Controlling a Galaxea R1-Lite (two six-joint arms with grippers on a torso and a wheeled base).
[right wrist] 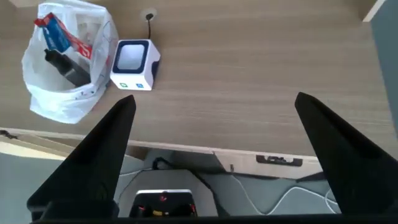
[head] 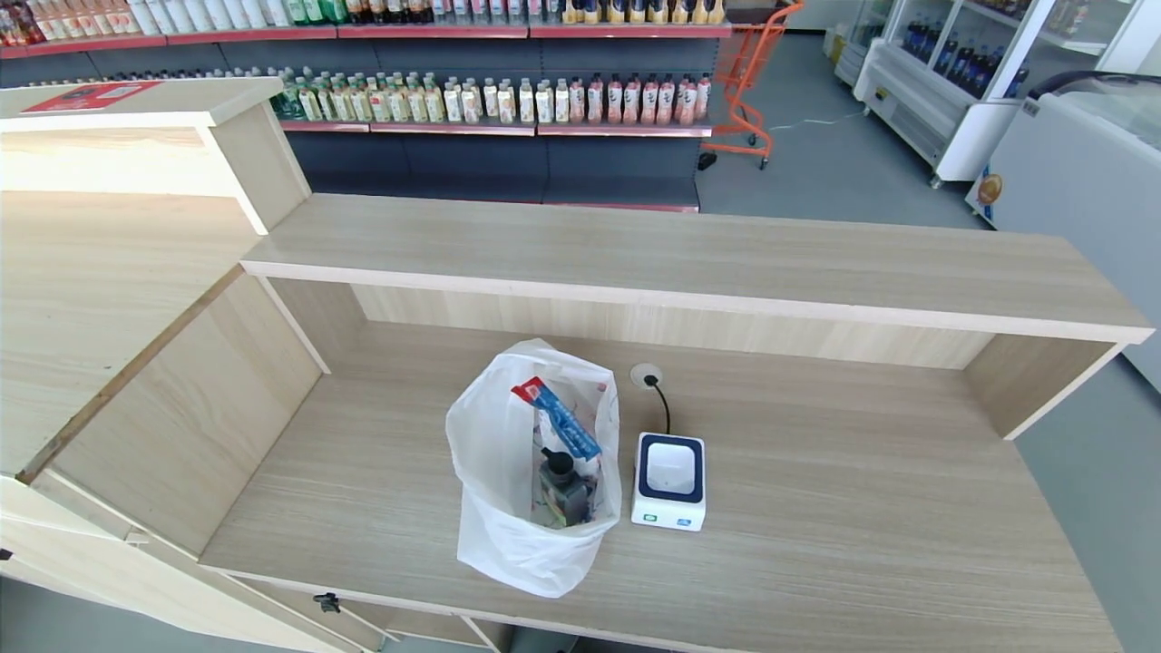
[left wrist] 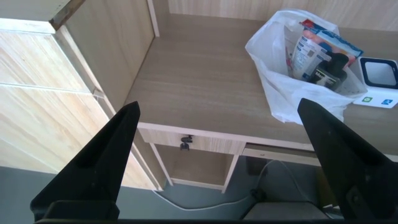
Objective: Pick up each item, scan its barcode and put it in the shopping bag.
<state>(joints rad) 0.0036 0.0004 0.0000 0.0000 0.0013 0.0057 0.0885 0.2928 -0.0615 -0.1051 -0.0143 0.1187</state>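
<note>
White shopping bag [head: 485, 481] sits beside scanner [head: 669, 481]; wrist views add left gripper [left wrist: 219, 106] and right gripper [right wrist: 214, 98], jaws released.

A wooden counter [head: 816, 508] faces drink shelves [head: 490, 100] across grey floor [head: 834, 172].

Bright, even light, seemingly from overhead, covers the bench [head: 816, 508], leaving only a faint soft shadow around the shopping bag [head: 494, 535], while the pale panels [head: 100, 163] at the left wash out, the head view bows straight edges near its borders, and the fingers [left wrist: 93, 168] show as dark silhouettes.
</note>
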